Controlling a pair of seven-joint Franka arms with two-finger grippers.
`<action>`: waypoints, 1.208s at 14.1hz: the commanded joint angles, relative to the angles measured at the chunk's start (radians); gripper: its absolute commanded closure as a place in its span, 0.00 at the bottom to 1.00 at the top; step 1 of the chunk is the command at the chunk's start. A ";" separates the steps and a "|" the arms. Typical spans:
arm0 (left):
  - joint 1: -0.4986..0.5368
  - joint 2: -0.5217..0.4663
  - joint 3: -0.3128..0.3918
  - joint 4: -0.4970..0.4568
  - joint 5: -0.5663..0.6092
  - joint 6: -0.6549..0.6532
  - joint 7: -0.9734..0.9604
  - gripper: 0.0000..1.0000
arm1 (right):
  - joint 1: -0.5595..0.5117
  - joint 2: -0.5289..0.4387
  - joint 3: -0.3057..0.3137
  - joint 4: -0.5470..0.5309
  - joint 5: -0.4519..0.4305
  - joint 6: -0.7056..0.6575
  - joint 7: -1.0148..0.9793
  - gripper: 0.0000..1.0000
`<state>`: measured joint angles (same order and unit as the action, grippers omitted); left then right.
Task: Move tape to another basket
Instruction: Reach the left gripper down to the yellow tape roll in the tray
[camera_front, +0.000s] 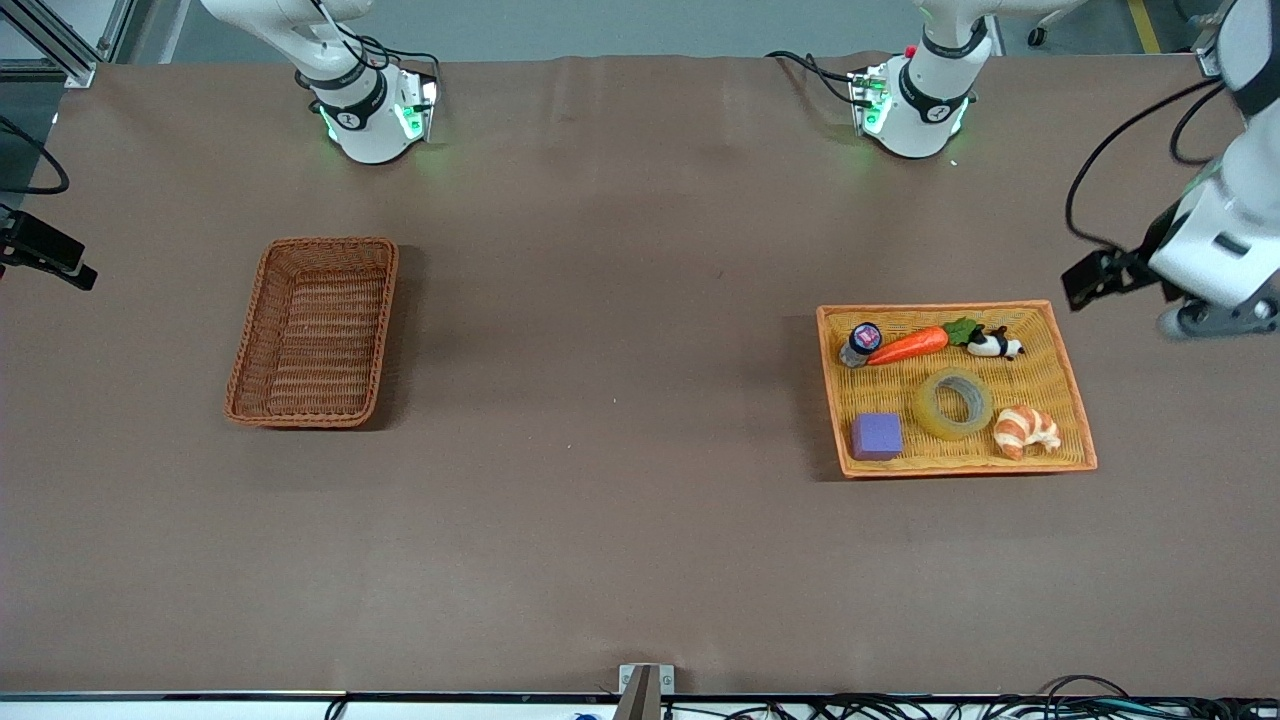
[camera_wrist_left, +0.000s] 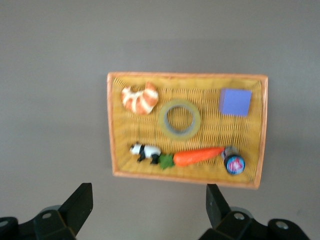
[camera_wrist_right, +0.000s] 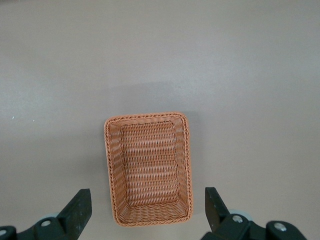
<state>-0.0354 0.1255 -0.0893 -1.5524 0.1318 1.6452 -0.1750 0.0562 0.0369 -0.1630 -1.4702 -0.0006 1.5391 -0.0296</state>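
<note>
Tape (camera_front: 952, 402), a translucent yellowish roll of clear packing tape with a grey inner core, lies flat in the wide, shallow light orange-yellow woven tray basket (camera_front: 1072, 392) toward the left arm's end of the table. Sharing that tray are a purple foam cube (camera_front: 876, 436) beside the roll toward the right arm's end, a striped toy croissant (camera_front: 1025, 430) beside it toward the left arm's end, and, farther from the front camera, an orange toy carrot with a green top (camera_front: 912, 344), a small black-and-white panda figure (camera_front: 993, 345) and a small bottle with a dark cap (camera_front: 861, 343). None of these touches the roll.

The darker reddish-brown rectangular wicker basket with raised sides (camera_front: 314, 331) sits well apart, toward the right arm's end of the brown table (camera_front: 600, 400), with nothing in it.

The left gripper (camera_wrist_left: 150, 212) hangs high in the air just past the tray's edge toward the left arm's end of the table, its fingers spread wide and holding nothing. The right gripper (camera_wrist_right: 147, 212) is up over the table near the reddish-brown basket, its fingers likewise spread apart and bare; the front view shows its fingers at the far left edge
</note>
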 joint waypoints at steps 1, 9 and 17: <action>0.031 0.115 -0.001 -0.038 -0.061 0.152 -0.006 0.00 | -0.003 -0.011 -0.003 -0.009 0.021 -0.002 -0.012 0.00; 0.086 0.209 0.003 -0.362 -0.087 0.524 -0.003 0.05 | -0.003 -0.011 -0.003 -0.009 0.021 -0.002 -0.012 0.00; 0.126 0.378 0.003 -0.388 -0.070 0.666 0.023 0.19 | -0.003 -0.011 -0.003 -0.009 0.021 -0.004 -0.012 0.00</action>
<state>0.0878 0.4942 -0.0840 -1.9426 0.0560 2.2950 -0.1593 0.0562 0.0369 -0.1632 -1.4706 -0.0006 1.5390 -0.0296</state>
